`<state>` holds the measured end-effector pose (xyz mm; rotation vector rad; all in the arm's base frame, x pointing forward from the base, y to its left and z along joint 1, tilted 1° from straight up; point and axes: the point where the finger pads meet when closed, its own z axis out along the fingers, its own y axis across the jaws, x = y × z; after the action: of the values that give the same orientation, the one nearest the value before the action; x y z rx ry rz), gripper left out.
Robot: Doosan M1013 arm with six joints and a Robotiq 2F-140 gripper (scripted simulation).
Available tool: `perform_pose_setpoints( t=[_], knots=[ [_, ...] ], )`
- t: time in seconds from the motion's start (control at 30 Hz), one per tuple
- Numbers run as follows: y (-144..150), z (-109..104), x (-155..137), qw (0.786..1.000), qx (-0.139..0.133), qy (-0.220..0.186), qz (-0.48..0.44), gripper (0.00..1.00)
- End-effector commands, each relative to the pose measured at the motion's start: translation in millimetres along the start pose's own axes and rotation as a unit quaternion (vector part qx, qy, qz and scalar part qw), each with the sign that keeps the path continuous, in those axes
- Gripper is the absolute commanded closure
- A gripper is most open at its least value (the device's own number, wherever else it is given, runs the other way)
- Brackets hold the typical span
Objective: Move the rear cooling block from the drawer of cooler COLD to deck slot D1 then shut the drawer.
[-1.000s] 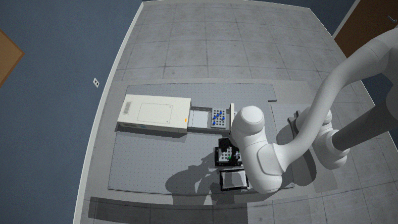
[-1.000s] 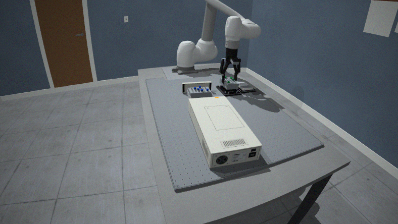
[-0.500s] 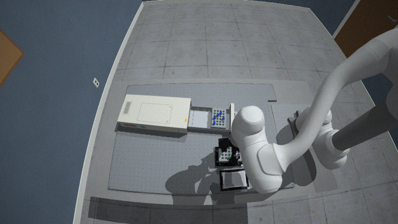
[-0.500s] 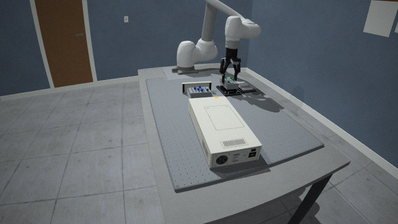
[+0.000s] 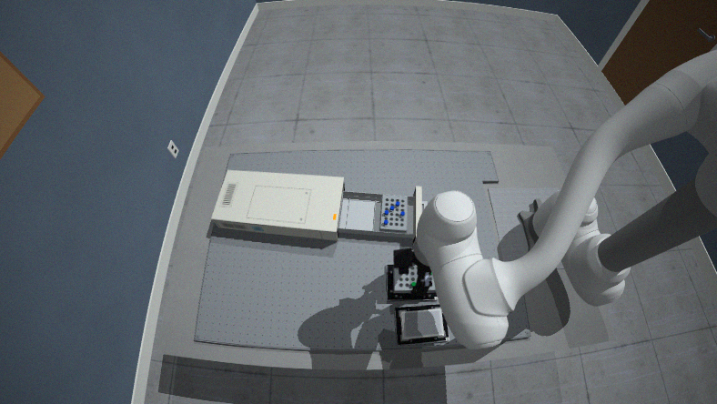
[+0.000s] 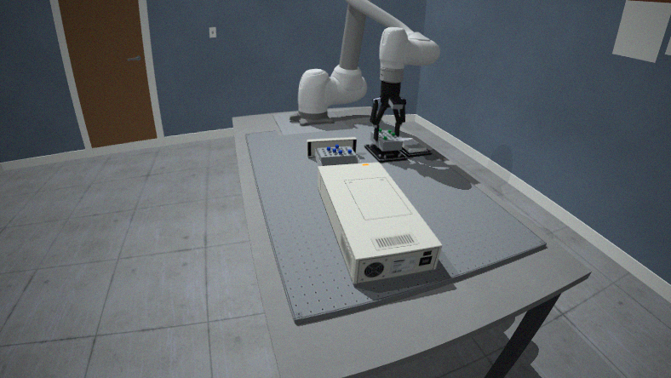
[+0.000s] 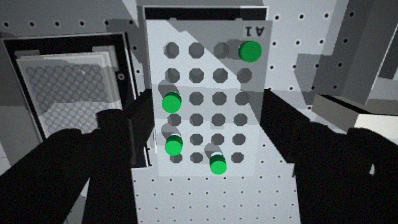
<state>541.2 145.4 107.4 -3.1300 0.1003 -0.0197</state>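
Gripper (image 5: pixel 413 273) (image 6: pixel 387 135) (image 7: pixel 206 104) is clamped on the rear block (image 5: pixel 403 280) (image 6: pixel 389 144) (image 7: pixel 208 87), at D1 (image 5: pixel 388 293) (image 6: pixel 392 159) (image 7: pixel 240 13). Looks level; can't tell if it's seated or just above.

Risks, my read:
- Release while it's high or off the locators: one edge rides up, block ends tilted.
- Green tubes (image 5: pixel 413 284) (image 6: pixel 386 138) (image 7: pixel 171 103) are loose. A drop or hard contact could hop one out. All four caps show in wrist view.
- Fingers opening wide could catch D1's frame, or D2 (image 5: pixel 398 331) (image 6: pixel 422 153) (image 7: pixel 122 65) just beside it. Dragging on the block as they lift would pull it up again.
- Drawer (image 5: pixel 418 210) (image 6: pixel 332 142) (image 7: pixel 375 122) is open, front block (image 5: pixel 393 229) (image 6: pixel 338 159) in it. A jerky push could unseat that block or its blue tubes (image 5: pixel 401 213) (image 6: pixel 349 151).
- Stopping short leaves the lamp (image 5: pixel 334 217) (image 6: pixel 365 164) on COLD (image 5: pixel 280 206) (image 6: pixel 375 202) lit, as now.

Surface: grey perforated board (image 5: pixel 280 290) (image 6: pixel 469 225) (image 7: pixel 215 195) on a grey table (image 6: pixel 318 338), arm shadow across it.

Room: grey tiled floor (image 5: pixel 336 95) (image 6: pixel 154 211), blue walls (image 5: pixel 125 75) (image 6: pixel 258 47), brown door (image 5: pixel 651 60) (image 6: pixel 107 70). Dim light.

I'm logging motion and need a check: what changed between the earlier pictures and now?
Nothing visibly changed: no shift, grasp or release shows. The black two-finger end effector stays closed on the grey metal block with green-capped tubes; the cream-fronted drawer stays open.
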Motion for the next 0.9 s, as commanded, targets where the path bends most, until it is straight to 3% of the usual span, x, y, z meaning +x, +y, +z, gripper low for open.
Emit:
perform_pose_setpoints(
  t=[0.0, 0.87],
  knots=[
    [-0.2, -0.4, 0.4, 1.0, 0.0, 0.001, 0.0, 0.9],
    [-0.3, 2.6, 0.4, 1.0, 0.0, 0.001, 0.0, 0.9]
  ],
)
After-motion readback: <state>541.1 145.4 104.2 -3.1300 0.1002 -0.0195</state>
